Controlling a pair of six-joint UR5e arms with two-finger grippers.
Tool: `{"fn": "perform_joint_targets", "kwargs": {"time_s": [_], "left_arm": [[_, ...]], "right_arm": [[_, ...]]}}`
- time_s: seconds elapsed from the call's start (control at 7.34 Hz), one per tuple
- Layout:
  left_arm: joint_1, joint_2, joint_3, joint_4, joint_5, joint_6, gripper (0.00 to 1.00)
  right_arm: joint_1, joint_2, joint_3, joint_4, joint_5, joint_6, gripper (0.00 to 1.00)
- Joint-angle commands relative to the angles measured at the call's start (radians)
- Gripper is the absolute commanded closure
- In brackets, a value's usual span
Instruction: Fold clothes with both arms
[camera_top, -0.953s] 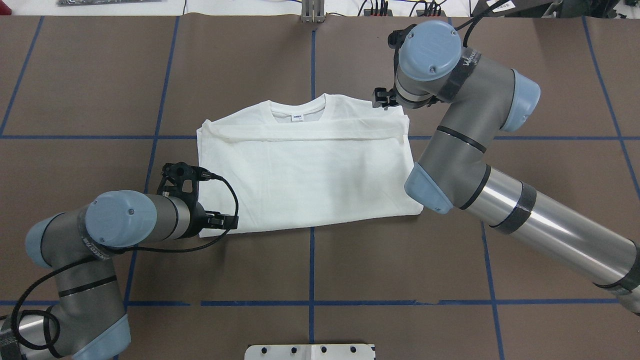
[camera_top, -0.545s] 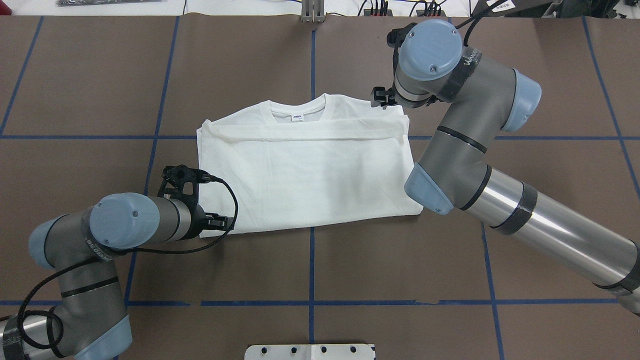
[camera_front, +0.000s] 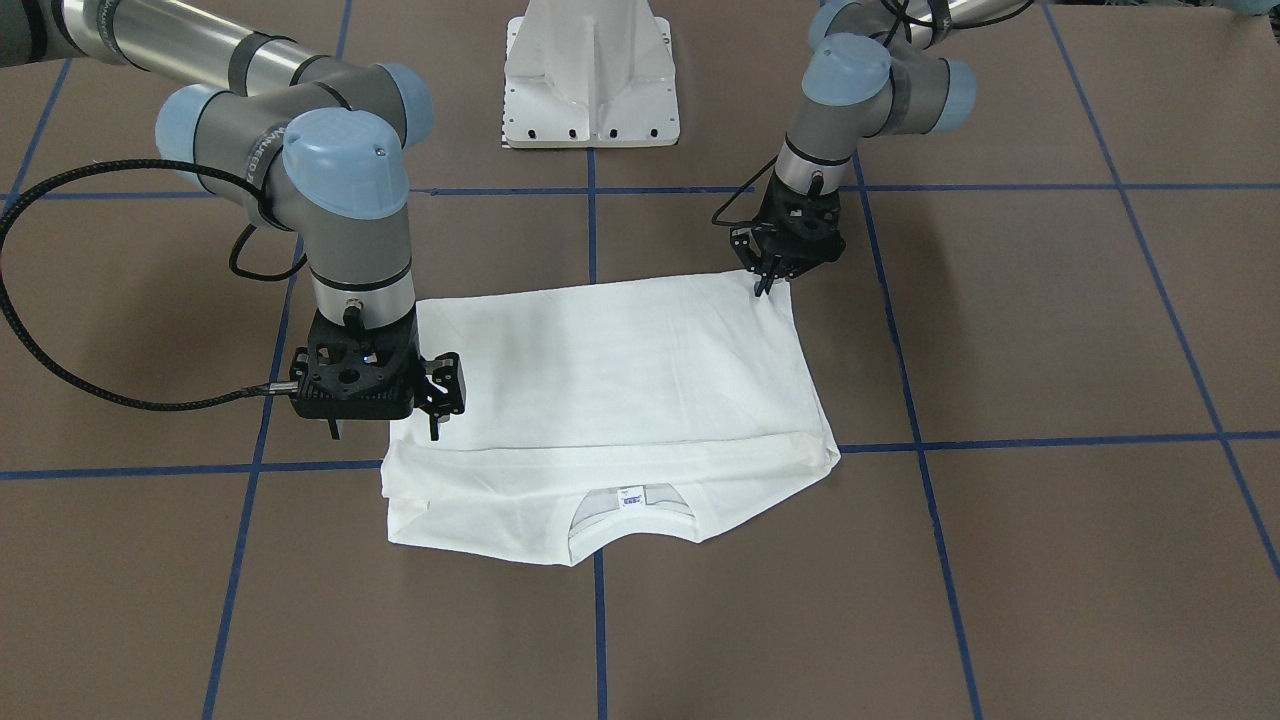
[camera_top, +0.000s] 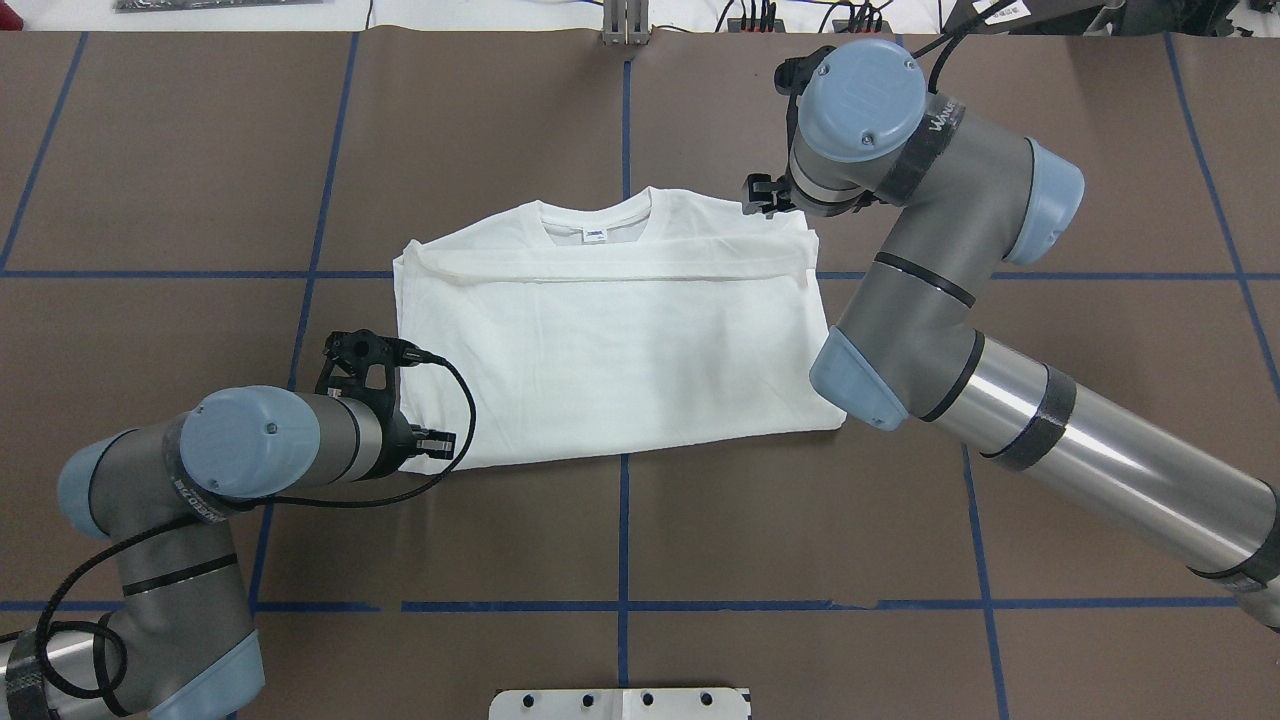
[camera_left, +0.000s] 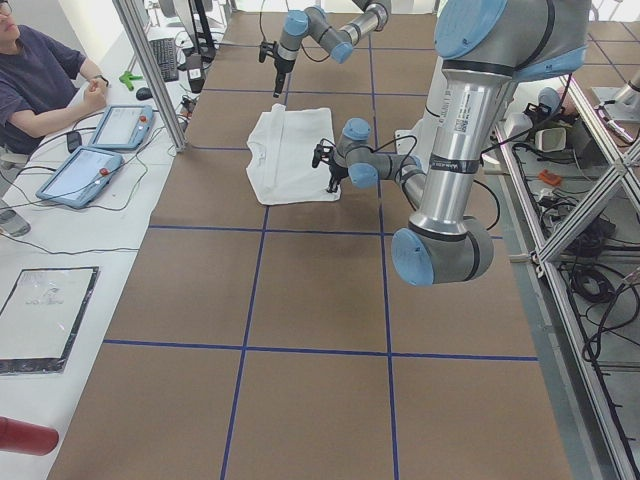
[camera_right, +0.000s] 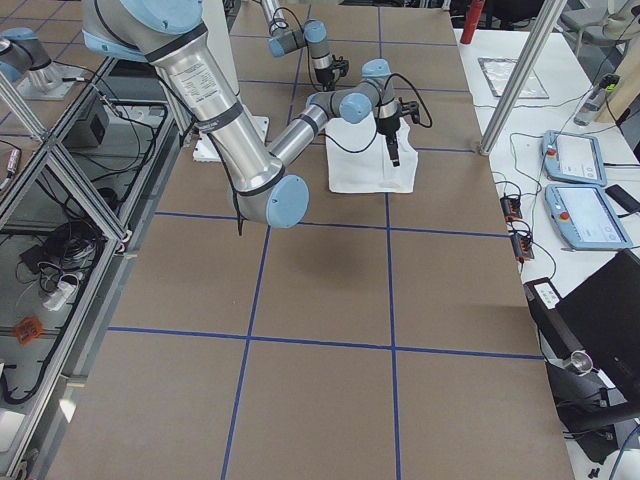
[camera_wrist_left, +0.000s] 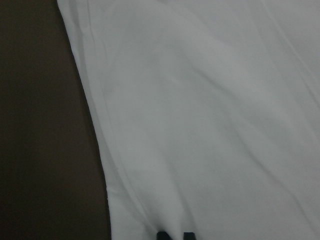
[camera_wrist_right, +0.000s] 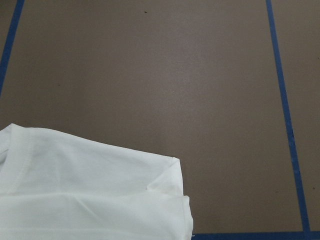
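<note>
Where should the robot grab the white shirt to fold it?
Probably the folded-edge corners nearest the robot, coming straight down from above: the T-shirt lies flat, so only its edges offer fabric to pinch. The left gripper sits at one folded-edge corner.

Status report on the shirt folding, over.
Right gripper open over a shoulder corner. Left gripper narrow at a folded-edge corner, grip unclear. T-shirt partly folded, lying flat. No obstacle seen.

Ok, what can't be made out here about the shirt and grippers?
Left gripper grip on T-shirt: fingertips cut off at the left wrist view's bottom edge, tiny elsewhere.
Right gripper fingertips: hidden under its wrist in the overhead view.
Neck label print: too small.
</note>
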Motion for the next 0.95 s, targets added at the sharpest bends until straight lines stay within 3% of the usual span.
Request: {"fn": "perform_joint_targets", "kwargs": {"time_s": [0.0,0.41,0.54,0.82], "left_arm": [[-0.013,0.025,-0.017,0.009,-0.005,0.019,1.0],[-0.235,0.039,0.037,0.011,-0.004,0.315,1.0],[-0.315,0.013,0.108,0.006,-0.005,0.411,1.0],[-0.439,-0.224,0.398,-0.006,-0.005,0.502,1.0]], "right_arm": [[0.0,0.0,-0.001,0.0,0.0,0.0,0.0],[0.0,0.001,-0.001,0.0,0.0,0.001,0.0],[0.0,0.001,-0.001,0.0,0.0,0.001,0.0],[0.0,0.003,-0.001,0.002,0.002,0.003,0.0]]}}
